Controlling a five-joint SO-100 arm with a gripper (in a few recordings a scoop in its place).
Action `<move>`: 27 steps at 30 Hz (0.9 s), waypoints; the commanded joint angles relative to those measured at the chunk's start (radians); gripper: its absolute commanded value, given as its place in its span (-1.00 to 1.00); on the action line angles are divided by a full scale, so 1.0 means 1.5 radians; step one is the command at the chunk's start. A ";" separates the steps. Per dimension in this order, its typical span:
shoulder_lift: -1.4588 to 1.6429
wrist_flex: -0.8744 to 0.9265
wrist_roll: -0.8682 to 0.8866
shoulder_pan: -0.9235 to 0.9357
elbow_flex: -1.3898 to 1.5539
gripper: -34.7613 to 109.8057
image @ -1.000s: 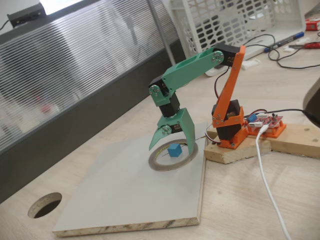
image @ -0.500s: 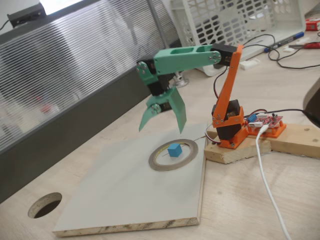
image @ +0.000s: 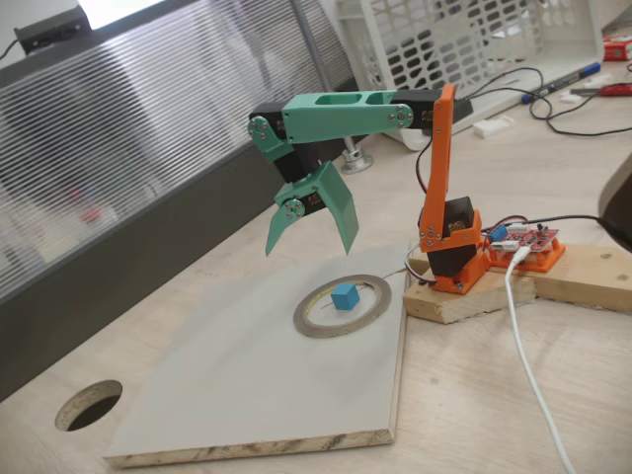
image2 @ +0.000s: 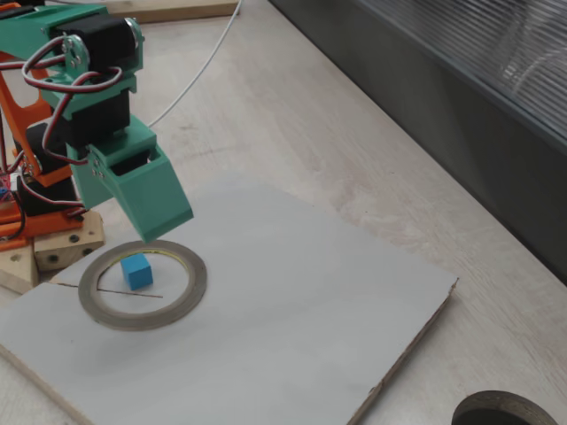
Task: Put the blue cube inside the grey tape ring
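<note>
Pale wooden table (image: 513, 395) across both fixed views, with a grey-white board (image: 257, 385) lying flat at centre frame, seen too in the other fixed view (image2: 292, 310). Dark round cut-out hole (image: 89, 405) at lower left, well apart from the board's contents. Orange-and-green arm (image: 395, 114) rising from a wooden block at right of centre, reaching leftward. White crate (image: 464, 39) at upper right. Green gripper (image: 308, 237) raised clear above the board, fingers spread wide, nothing between them; in a fixed view (image2: 146, 199) hanging just above the ring's upper edge in the picture. Grey tape ring (image: 343, 305) flat on the board near its right edge, at lower left in a fixed view (image2: 142, 283). Blue cube (image: 344, 296) resting inside the ring's opening, on the board (image2: 136, 271), apart from the gripper
</note>
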 commanded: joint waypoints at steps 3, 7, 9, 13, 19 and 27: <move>0.010 0.016 0.002 0.005 -0.013 0.73; 0.009 0.016 0.001 0.005 -0.012 0.63; 0.012 0.016 0.001 0.005 -0.012 0.52; 0.013 0.015 0.001 0.006 -0.013 0.16; 0.014 0.015 0.002 0.011 -0.013 -0.47; 0.008 0.015 0.007 0.009 -0.010 -0.52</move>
